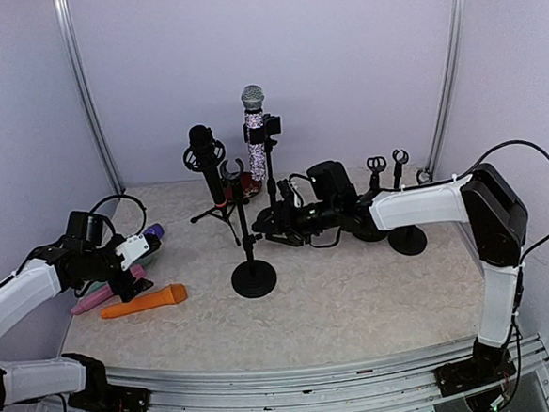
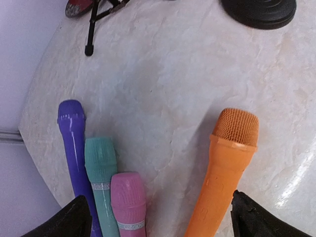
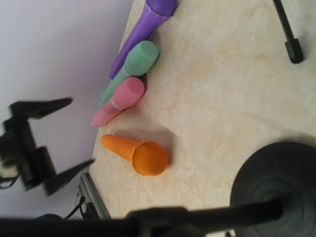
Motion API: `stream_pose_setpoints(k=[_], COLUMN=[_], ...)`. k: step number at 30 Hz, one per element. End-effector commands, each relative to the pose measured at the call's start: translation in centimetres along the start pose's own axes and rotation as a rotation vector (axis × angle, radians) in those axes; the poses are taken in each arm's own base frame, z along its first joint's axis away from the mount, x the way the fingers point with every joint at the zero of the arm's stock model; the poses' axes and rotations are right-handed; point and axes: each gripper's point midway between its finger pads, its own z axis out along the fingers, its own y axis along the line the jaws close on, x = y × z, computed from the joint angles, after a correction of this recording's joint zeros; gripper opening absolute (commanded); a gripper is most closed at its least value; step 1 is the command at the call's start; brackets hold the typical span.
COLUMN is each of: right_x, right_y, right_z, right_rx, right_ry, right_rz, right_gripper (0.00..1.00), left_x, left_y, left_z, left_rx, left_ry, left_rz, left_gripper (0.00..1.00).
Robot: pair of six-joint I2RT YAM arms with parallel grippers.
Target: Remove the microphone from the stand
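Toward the far edge of the tabletop, seen from above, I find the silver mic upright in the clip of its stand. A black mic sits on a tripod just left of it. An empty stand is mid-table. My right gripper is held well above the table by the silver mic's stand, and I cannot tell how its jaws are set. My left gripper hangs at the left edge.

On the left wrist, the fingers are spread wide and hold nothing. Below them the purple mic, green mic and pink mic lie side by side, with the orange mic apart from them.

On the right wrist, those four mics lie along the left edge. A round black base fills the lower right, and a blurred pole crosses the bottom. My own fingers are not clear here.
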Motion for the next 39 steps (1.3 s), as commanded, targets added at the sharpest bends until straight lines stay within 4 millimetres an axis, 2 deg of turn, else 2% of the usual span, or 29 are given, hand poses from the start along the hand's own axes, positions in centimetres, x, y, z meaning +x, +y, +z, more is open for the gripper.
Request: stream_pose_setpoints(k=[1,3,6,11,15,18,24,26,30,36,39], right_x=[-0.9,-0.9,-1.0,-0.9,-1.2,-1.2,-1.2,-1.1,-1.0,-0.3,0.0], right_y=[-0.3,-0.8,-1.1,-1.4,-1.0,-1.0,-1.1,-1.1,-1.2,-1.7,-2.0], right_z=[0.6,0.7,0.7,1.3,1.7,1.8,2.0,2.1,2.1,1.8,1.7], right_rx=[-0.021,-0.011,-0.007,-0.026,-0.061,-0.068,-0.082,-0.087,-0.089,-0.084,-0.079], right_ry=[0.01,0.008,0.008,0.016,0.017,0.015,0.013,0.014,0.017,0.023,0.023], right_rz=[0.062,0.077,0.092,0.119,0.139,0.147,0.158,0.161,0.16,0.161,0.157], right_gripper=[0.53,0.5,0.47,0.44,0.4,0.4,0.36,0.29,0.13,0.01,0.0], left_x=[-1.5,-1.0,0.2,1.9,3.0,2.9,2.5,2.3,-0.1,-3.9,-5.4], left_y=[-4.1,-5.6,-6.3,-5.2,-3.3,-2.7,-2.6,-2.5,-1.6,-0.5,-0.3], left_z=[-0.5,0.3,1.4,3.0,4.0,4.2,4.0,3.8,2.3,-0.6,-1.7], left_rx=[0.136,0.134,0.104,-0.007,-0.129,-0.153,-0.15,-0.146,-0.132,-0.074,-0.045], left_ry=[-0.061,-0.042,-0.011,0.045,0.112,0.122,0.109,0.11,0.049,-0.045,-0.087], left_rz=[0.039,0.094,0.149,0.232,0.29,0.29,0.296,0.278,0.231,0.133,0.104], left_gripper=[0.95,0.96,0.95,0.94,0.93,0.93,0.93,0.93,0.95,0.97,0.97])
